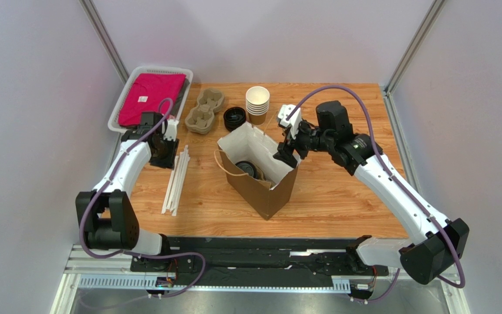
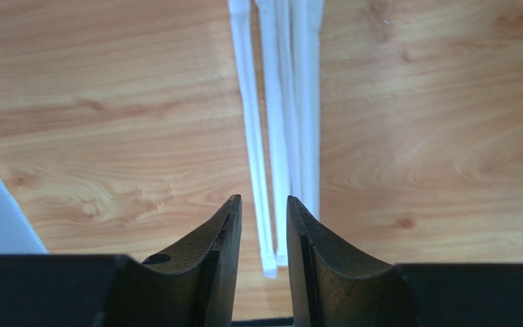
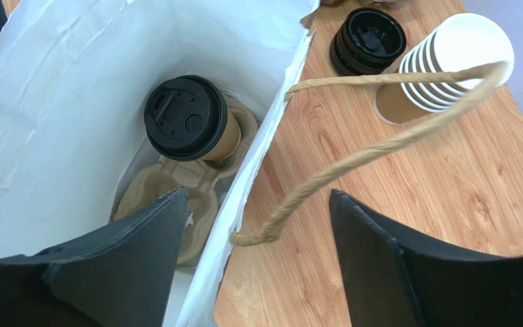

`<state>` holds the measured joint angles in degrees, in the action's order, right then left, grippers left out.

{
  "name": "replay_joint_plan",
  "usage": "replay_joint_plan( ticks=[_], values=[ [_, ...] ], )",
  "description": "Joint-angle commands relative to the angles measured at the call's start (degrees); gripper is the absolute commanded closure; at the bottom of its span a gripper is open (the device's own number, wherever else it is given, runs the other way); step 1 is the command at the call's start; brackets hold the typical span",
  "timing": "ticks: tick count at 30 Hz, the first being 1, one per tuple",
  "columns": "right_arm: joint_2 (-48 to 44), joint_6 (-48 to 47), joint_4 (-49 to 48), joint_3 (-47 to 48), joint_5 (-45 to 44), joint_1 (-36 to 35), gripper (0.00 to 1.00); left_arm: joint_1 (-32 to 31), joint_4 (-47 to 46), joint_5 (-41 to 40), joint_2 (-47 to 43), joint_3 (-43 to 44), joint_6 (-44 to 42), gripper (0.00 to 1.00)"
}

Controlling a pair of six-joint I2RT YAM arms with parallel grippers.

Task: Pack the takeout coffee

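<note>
**Takeout coffee** (image 3: 190, 119): brown cup with a black lid, upright inside the paper bag (image 1: 260, 173), seated in one pocket of a pulp cup tray (image 3: 169, 187) on the bag floor.

**Right gripper** (image 3: 256, 204): at the bag's mouth, fingers wide apart and holding nothing. One finger is over the bag's interior, the other over the table (image 1: 339, 196). The bag wall and its twine handle (image 3: 380, 146) lie between them.

**Left gripper** (image 2: 261, 211): low over the near end of the wrapped straws (image 2: 281, 102), fingers a narrow gap apart with nothing clamped.

**Unused stock, far side of table:** stack of lidless cups (image 1: 257, 103), pile of loose lids (image 1: 235, 118), spare tray (image 1: 204, 110).

**Step in hand:** the coffee looks packed, so the placing step appears finished.

**Next move calls for:** lifting the right gripper straight up and away, keeping clear of the handle loop so the bag is not dragged or tipped.
</note>
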<state>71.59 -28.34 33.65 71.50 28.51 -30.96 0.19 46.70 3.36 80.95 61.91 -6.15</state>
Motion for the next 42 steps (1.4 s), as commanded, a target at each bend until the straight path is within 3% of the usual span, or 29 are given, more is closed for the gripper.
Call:
replay_joint_plan(
  ticks=[1,8,15,30,36,42],
  values=[
    [-2.42,1.09,-0.87,3.2,-1.53,-0.15,0.13,1.4,-7.67,-5.89,3.86,0.4,-4.57,0.65],
    [-3.04,1.18,0.1,6.36,-3.11,-0.24,0.03,2.36,-9.79,-1.95,10.88,1.28,-4.75,0.67],
    [-4.18,1.53,0.72,6.63,-4.34,-0.24,0.01,2.36,-11.19,1.04,13.88,1.9,-4.74,0.66],
    [-5.67,0.56,2.39,5.05,-6.71,-0.24,0.0,2.28,-11.1,-2.64,21.88,4.8,-3.95,0.65],
    [-6.03,0.91,2.47,4.78,-7.24,-0.24,0.0,2.28,-10.58,-5.38,22.41,3.48,-5.27,0.76],
    [-5.85,1.27,2.47,5.66,-7.68,-0.24,0.0,2.89,-8.3,-3.72,17.94,4.35,-4.93,1.0]
  ],
)
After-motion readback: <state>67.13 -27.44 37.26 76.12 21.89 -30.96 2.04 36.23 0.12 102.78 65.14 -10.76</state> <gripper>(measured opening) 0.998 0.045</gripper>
